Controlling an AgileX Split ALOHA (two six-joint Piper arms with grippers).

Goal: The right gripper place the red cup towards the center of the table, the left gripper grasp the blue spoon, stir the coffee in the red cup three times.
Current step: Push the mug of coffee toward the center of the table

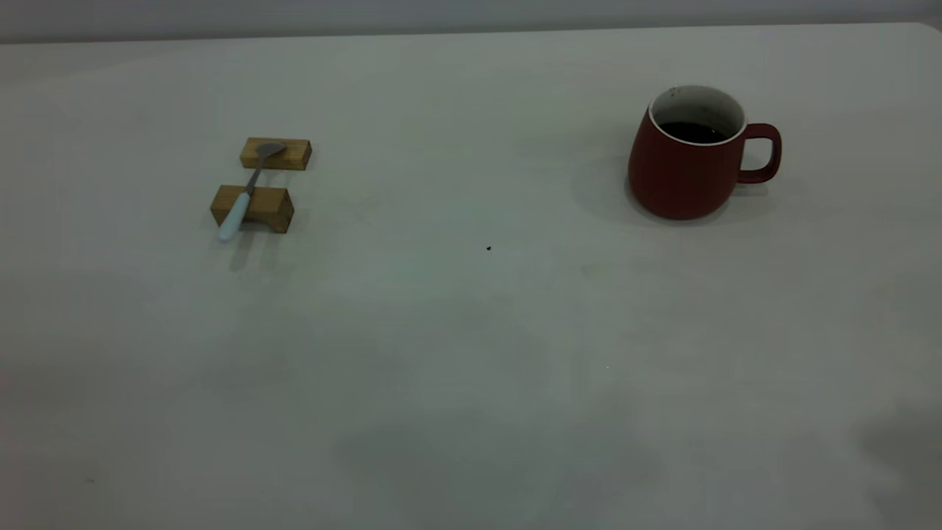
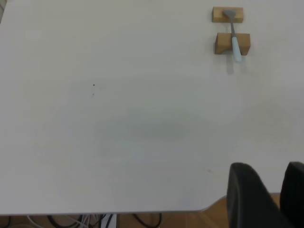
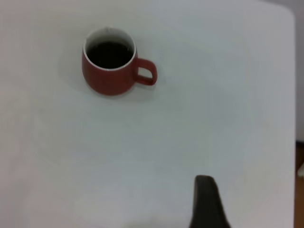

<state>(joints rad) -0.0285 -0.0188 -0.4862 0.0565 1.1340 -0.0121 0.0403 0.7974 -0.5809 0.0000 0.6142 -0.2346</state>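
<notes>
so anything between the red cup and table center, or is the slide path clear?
Nothing visible is in the way. The red cup stands on the table's right side, with bare tabletop between it and the middle, apart from a tiny dark speck. The blue spoon and its two wooden blocks sit far left, off that path.

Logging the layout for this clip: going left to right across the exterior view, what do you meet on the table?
blue spoon lying across two wooden blocks → small dark speck → red cup holding coffee, its handle farthest right.
</notes>
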